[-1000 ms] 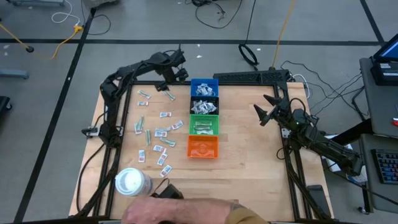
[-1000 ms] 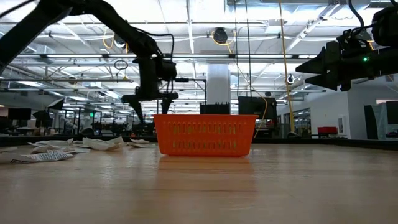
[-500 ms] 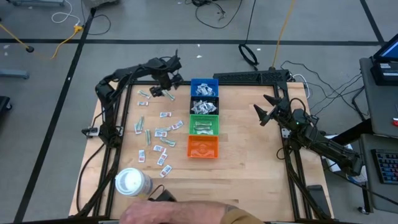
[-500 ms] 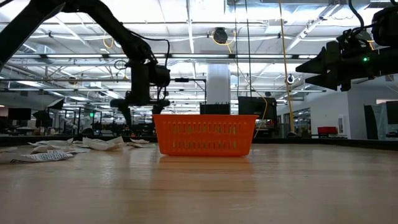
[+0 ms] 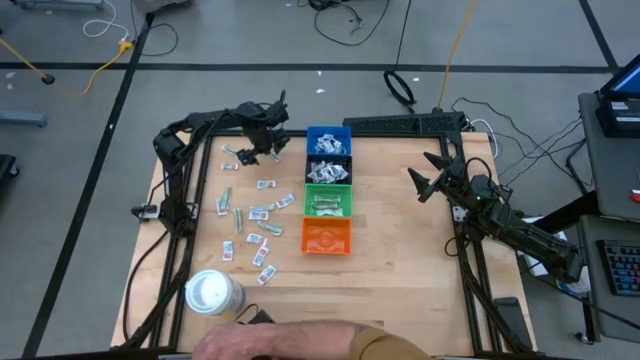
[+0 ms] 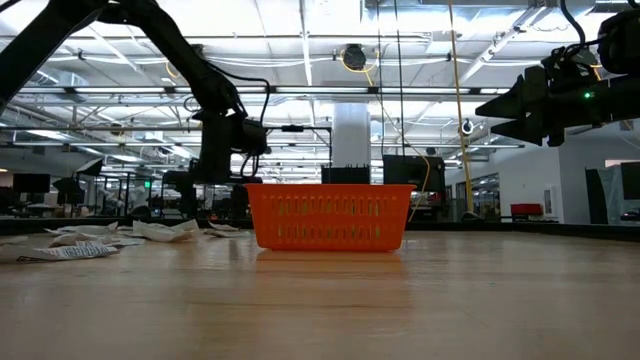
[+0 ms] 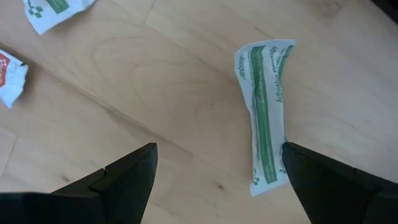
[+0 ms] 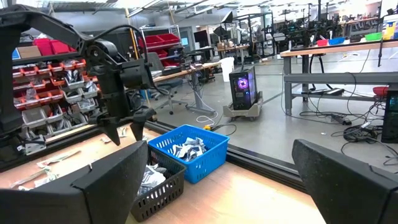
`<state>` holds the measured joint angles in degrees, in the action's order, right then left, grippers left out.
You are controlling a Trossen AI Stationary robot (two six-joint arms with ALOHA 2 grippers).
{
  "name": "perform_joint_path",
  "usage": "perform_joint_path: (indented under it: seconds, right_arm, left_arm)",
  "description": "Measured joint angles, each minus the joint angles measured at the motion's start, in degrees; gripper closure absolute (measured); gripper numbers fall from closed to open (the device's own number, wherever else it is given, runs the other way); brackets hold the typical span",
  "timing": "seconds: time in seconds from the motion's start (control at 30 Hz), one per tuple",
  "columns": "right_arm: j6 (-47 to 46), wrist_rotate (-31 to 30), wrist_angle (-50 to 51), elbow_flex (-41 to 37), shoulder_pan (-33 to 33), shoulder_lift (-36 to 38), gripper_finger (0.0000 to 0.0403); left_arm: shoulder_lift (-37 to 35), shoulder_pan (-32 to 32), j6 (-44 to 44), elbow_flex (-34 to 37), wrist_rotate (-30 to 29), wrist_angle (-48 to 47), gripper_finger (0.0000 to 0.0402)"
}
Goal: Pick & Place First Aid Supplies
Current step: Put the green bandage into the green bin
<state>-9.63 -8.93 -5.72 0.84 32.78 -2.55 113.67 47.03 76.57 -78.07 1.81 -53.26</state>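
Left pincer poised in the upper left of the high view, just left of the blue bin, fingers spread wide and holding nothing. Directly beneath, in the left wrist view, a slim white-and-green wrapper flat on the bare wood, its long axis running away from the wrist, nearly square to the line joining the two fingers. Lies between the fingertips but well off centre, its near end just beside, perhaps touching, the finger at lower right of that frame. Likely needs a small sideways shift before a descent and a squeeze across the narrow width.

Rest of the first aid supplies scattered over the left-centre of the high view, small flat packets spread between the left arm's frame and the column of bins. Two more packets at the upper left corner of the left wrist view, one with green print, one with red.

Right pincer parked at centre right of the high view, also released and empty, well apart from every packet; left arm clearly the nearer.

Counter of pale wood, smooth, grain visible. Below the blue bin, a black bin, a green bin and an orange bin. White tub at lower left. Someone's arm along the bottom edge. Beyond, an open workshop with shelving and benches.
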Motion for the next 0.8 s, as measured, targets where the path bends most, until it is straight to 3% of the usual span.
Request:
perform_joint_path:
  seconds: [0.53, 0.67, 0.8]
  right_arm:
    - [0.0, 0.0, 0.0, 0.0, 0.0, 0.0, 0.0009]
    - [0.0, 0.0, 0.0, -0.02, 0.0, 0.0, 0.0009]
    - [0.0, 0.02, 0.0, -0.02, 0.0, 0.0, 0.0009]
  left_arm:
    - [-0.11, 0.21, 0.22, 2.5, 1.58, 0.75, 0.0056]
    - [-0.11, 0.2, -0.35, 2.52, 2.29, 0.89, 0.0103]
    - [-0.09, 0.19, -0.34, 2.55, 2.66, 0.99, 0.0185]
